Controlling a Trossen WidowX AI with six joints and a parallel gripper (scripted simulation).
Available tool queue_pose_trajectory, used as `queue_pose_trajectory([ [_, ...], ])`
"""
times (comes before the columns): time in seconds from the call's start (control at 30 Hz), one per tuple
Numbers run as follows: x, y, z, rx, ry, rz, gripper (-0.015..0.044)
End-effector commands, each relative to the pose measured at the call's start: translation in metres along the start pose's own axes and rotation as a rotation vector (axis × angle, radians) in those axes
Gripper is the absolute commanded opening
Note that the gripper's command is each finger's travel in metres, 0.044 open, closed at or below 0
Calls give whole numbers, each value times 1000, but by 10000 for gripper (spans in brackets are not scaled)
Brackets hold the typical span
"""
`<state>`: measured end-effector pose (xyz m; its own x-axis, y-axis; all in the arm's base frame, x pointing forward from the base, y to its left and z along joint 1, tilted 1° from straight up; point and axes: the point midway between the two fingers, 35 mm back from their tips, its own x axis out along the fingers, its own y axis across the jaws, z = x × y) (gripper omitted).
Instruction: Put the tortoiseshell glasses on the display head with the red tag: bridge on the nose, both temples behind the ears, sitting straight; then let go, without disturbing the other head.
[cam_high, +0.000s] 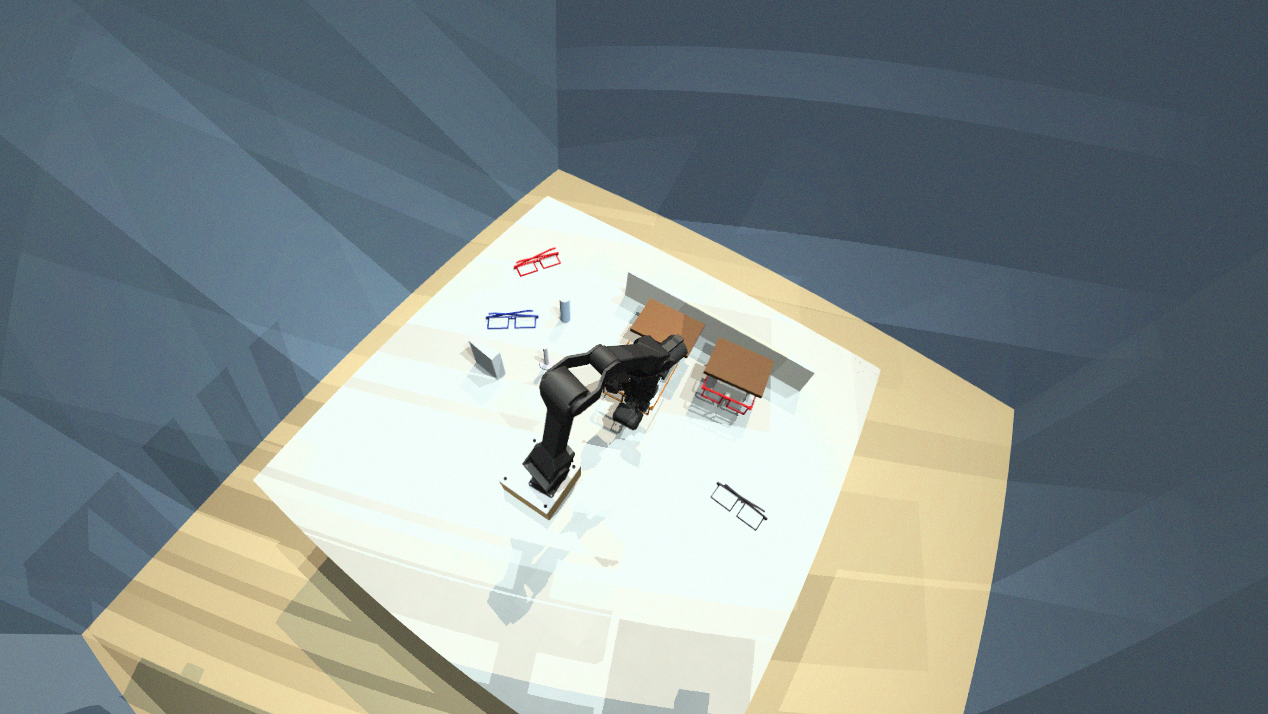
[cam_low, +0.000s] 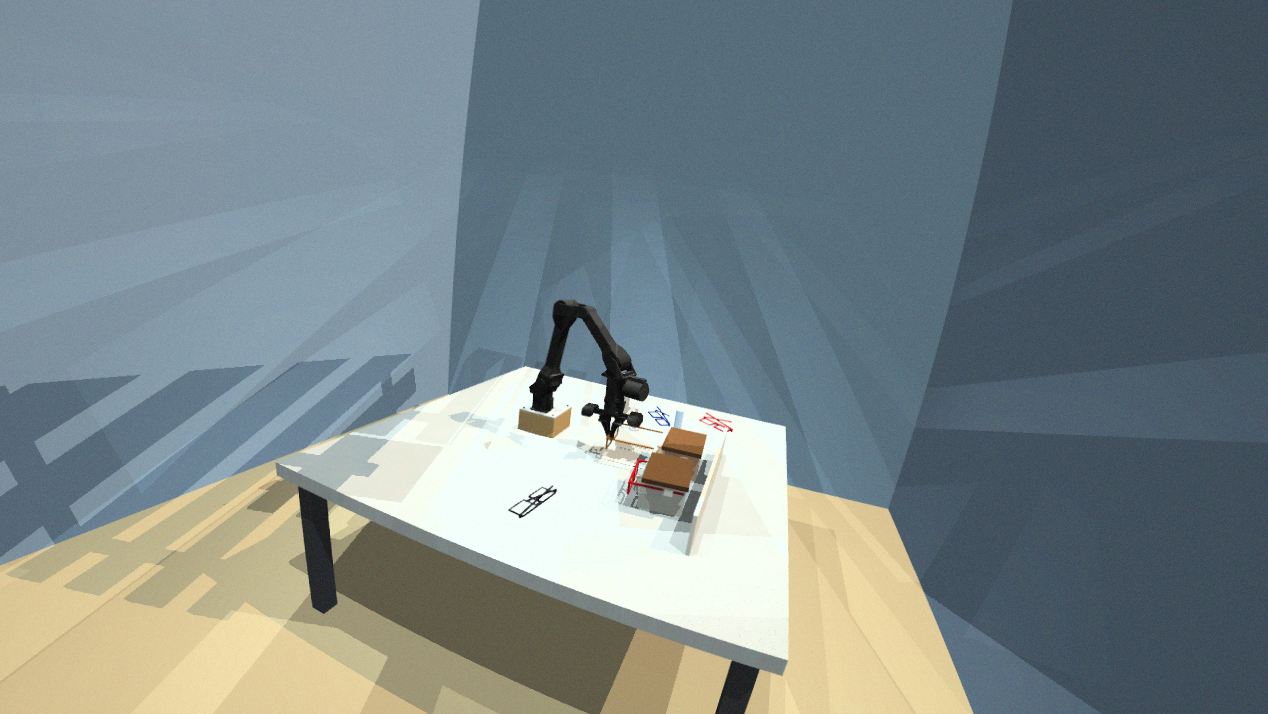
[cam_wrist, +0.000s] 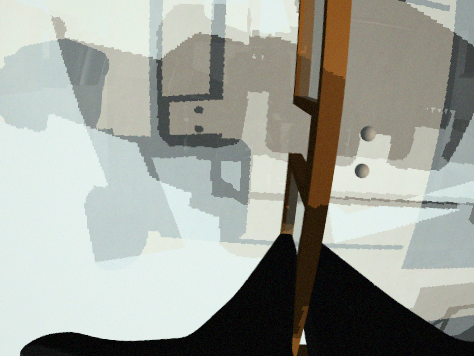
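My claw (cam_high: 645, 412) (cam_low: 609, 439) (cam_wrist: 293, 246) nearly closed, pinching tortoiseshell glasses (cam_low: 633, 446) (cam_wrist: 330, 100); black glasses (cam_high: 739, 505) (cam_low: 533, 501) well apart, toward four o'clock from top.

The brown rectangular block tops (cam_high: 740, 366) (cam_low: 671, 470) look matt, like wood; the white rectangular counter (cam_high: 390, 461) (cam_low: 461, 496) looks smooth, while the black jointed arm (cam_high: 558, 425) (cam_low: 556, 344) has a plastic-like, low sheen.

Walled in blue-grey, with blue-grey walls (cam_high: 1109, 266) (cam_low: 754, 133) meeting at upright corners; floored in pale tan, with angular shadows and bright streaks across the floor (cam_high: 922, 532) (cam_low: 425, 674); furnished with a white-topped table (cam_high: 372, 470) (cam_low: 443, 465) (cam_wrist: 190, 295) on dark legs (cam_low: 319, 554)
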<state>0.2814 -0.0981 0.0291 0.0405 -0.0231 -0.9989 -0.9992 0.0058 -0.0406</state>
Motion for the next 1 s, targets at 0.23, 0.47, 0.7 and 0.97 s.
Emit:
queue_pose_trajectory([
  [0.23,-2,-18,-1,4,0,-5,0],
  [0.47,-2,-28,-2,4,-1,-5,0],
  [0.7,-2,-37,-2,4,-1,-6,0],
  [0.97,-2,-48,-2,4,-1,-7,0],
])
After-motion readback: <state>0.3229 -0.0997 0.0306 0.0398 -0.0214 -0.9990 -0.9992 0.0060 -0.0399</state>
